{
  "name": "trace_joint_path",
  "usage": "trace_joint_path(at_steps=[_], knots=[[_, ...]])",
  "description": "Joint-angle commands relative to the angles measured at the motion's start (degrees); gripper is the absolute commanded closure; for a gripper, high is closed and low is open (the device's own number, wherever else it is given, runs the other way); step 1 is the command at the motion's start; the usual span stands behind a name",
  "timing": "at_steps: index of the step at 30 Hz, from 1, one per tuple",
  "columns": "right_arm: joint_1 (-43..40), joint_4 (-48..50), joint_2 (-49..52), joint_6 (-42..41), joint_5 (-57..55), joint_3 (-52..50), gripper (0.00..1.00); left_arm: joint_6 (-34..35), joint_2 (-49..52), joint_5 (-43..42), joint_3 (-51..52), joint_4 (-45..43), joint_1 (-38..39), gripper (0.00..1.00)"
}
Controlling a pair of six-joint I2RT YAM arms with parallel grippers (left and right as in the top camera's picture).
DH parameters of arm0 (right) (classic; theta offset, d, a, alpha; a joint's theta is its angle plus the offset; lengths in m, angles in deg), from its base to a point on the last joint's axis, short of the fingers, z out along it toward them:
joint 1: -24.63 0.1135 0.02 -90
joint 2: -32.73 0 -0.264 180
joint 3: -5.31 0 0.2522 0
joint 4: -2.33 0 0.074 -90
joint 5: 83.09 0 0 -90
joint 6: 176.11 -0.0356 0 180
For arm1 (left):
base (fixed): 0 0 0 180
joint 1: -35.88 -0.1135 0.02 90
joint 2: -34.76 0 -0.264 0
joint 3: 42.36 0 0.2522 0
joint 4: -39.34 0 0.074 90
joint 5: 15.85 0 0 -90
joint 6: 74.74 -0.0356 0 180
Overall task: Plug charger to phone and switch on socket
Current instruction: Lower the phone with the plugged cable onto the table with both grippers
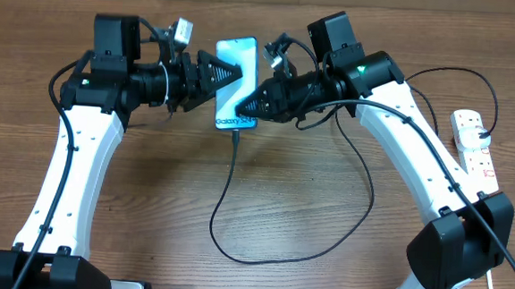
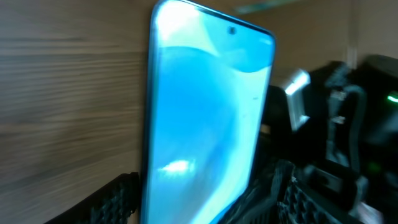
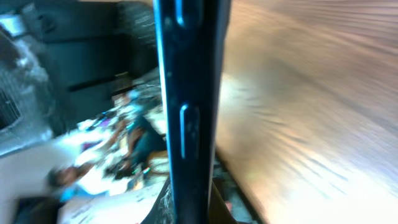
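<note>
The phone [image 1: 238, 58], with its light blue screen, is held up off the table between both arms. My right gripper [image 1: 249, 102] is shut on the phone across its thin side; in the right wrist view the dark edge of the phone [image 3: 189, 93] with its side buttons runs between that gripper's [image 3: 193, 208] jaws. My left gripper [image 1: 228, 75] stands open, its fingers [image 2: 115, 199] on either side of the phone's [image 2: 205, 112] broad face, with a gap on the right. The black charger [image 1: 228, 187] cable loops on the table, and its tip [image 1: 236, 135] sits at the phone's bottom edge. The socket [image 1: 471, 140] lies at the far right.
A white cord [image 1: 498, 285] runs from the socket toward the front right, past the right arm's base [image 1: 452, 251]. The left arm's base [image 1: 39, 270] stands at the front left. The black cable also trails right toward the socket [image 1: 450, 76].
</note>
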Motion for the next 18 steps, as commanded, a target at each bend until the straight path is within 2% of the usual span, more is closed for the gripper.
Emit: trace_joint_path(at_steps=[1, 4, 7, 13, 18], knots=[[-0.1, -2.3, -0.2, 0.8, -14.1, 0.9, 0.96, -3.3, -1.0, 20.0, -0.7, 5.2, 0.0, 0.31], [0.0, -4.2, 0.3, 0.8, -20.2, 0.3, 0.96, -3.6, -1.0, 30.4, -0.7, 10.0, 0.0, 0.27], [0.0, -3.8, 1.0, 0.3, -22.8, -2.5, 0.96, -6.3, -1.0, 37.2, -0.7, 13.7, 0.0, 0.26], [0.0, 1.6, 1.1, -3.0, -28.0, -11.1, 0.96, -7.6, -1.0, 45.9, -0.7, 16.6, 0.0, 0.26], [0.7, 10.4, 1.1, -5.9, -28.2, -21.1, 0.96, -7.6, -1.0, 48.7, -0.7, 16.9, 0.0, 0.18]])
